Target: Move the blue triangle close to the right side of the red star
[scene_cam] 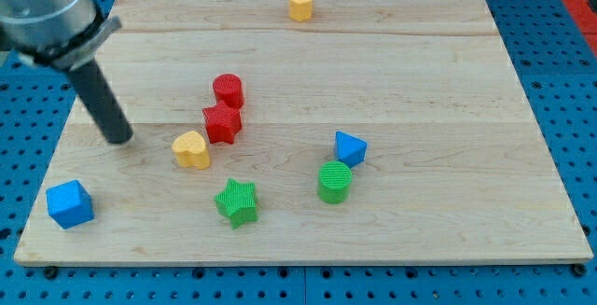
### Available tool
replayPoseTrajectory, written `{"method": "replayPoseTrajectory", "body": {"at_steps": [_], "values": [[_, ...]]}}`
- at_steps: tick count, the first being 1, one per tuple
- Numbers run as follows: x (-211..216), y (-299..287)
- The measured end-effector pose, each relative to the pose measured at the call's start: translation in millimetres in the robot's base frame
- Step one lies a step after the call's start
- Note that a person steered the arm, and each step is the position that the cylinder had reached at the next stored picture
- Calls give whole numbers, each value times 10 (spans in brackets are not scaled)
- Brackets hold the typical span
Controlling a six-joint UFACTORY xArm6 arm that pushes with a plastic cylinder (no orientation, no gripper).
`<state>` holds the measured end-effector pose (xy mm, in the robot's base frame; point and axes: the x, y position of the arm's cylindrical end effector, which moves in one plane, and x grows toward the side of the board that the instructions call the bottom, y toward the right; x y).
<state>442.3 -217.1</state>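
The blue triangle lies right of the board's middle, just above the green cylinder. The red star lies left of the middle, touching the red cylinder above it. The triangle is well apart from the star, to the star's right and slightly lower. My tip rests on the board at the view's left, far left of the star and farther still from the triangle, touching no block.
A yellow heart lies just below-left of the red star. A green star sits near the bottom middle. A blue cube is at the bottom left corner. A yellow hexagon block sits at the top edge of the wooden board.
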Motion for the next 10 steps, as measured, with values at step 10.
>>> {"method": "replayPoseTrajectory", "body": {"at_steps": [10], "values": [[532,2586]]}}
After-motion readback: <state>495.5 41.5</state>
